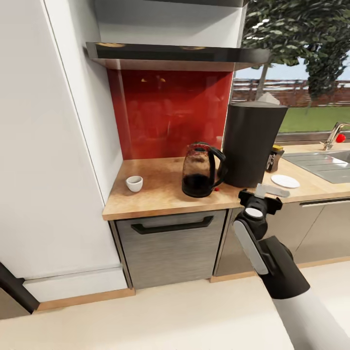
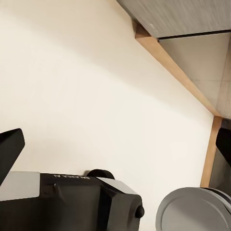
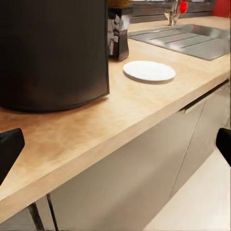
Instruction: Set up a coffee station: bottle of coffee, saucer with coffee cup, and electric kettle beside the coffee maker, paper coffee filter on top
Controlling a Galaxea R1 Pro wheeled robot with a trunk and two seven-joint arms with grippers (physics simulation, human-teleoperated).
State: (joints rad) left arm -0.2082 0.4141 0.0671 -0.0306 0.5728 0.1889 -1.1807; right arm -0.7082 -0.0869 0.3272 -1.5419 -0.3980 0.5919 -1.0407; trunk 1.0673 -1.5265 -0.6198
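The tall dark coffee maker stands on the beige countertop, with a white paper coffee filter showing on its top. To its left stands the glass electric kettle, and further left the small white coffee cup. The white saucer lies bare to the right of the machine. Behind it the bottle of coffee is partly hidden. My right gripper hangs open at the counter's front edge, below the coffee maker. My left gripper is open over the floor.
A grey inset sink with a tap lies at the right. The kitchen shelf, a thin glossy black slab, hangs above the red backsplash. A tall white cabinet bounds the counter's left end. A grey drawer front sits below.
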